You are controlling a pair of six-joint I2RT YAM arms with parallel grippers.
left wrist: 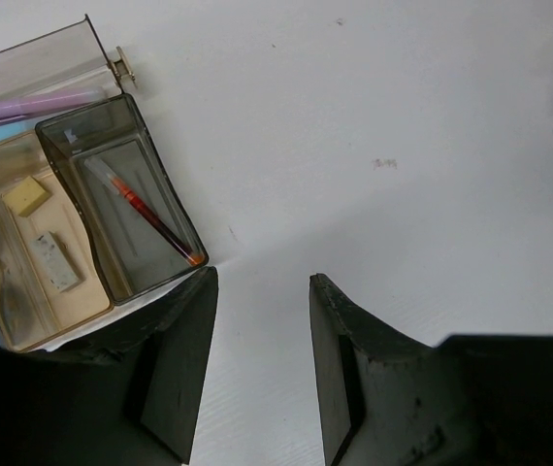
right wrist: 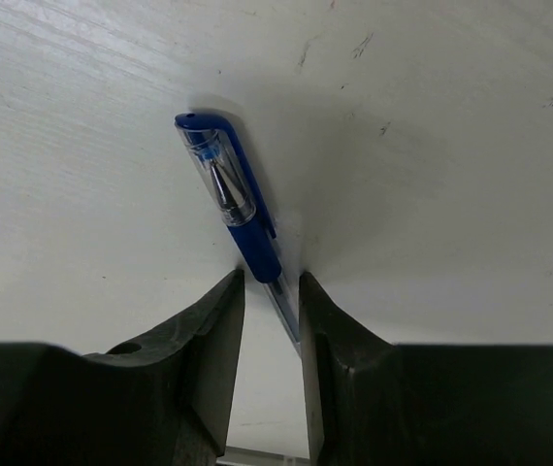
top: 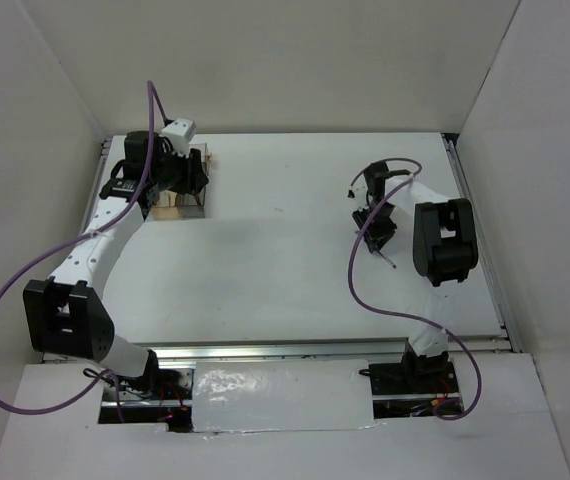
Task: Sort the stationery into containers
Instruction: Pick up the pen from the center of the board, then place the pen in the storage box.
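Nearest the arm bases on the right side, the right gripper (right wrist: 272,291) is closing around a translucent blue plastic pen (right wrist: 226,180), its two dark fingers still apart on either side of the barrel just behind the blue grip. The capped end points away from the wrist towards the white table (top: 285,270); whether the cap touches the surface cannot be told. Farther back, at the far left corner, the left gripper (left wrist: 262,359) hangs released over bare table, its jaws apart with nothing between them, just beside the low clear-plastic desk organiser (left wrist: 63,44). In the organiser's smoky dark-grey compartment (left wrist: 131,257) a thin red-orange pen (left wrist: 150,216) lies diagonally on the floor. The tan compartment (left wrist: 24,291) next to it holds a small yellowish stub (left wrist: 26,194) and a paler grey-flecked stub (left wrist: 55,260), lying apart. Beyond them, in the clear section, rests a lilac stick-shaped item (left wrist: 34,104).
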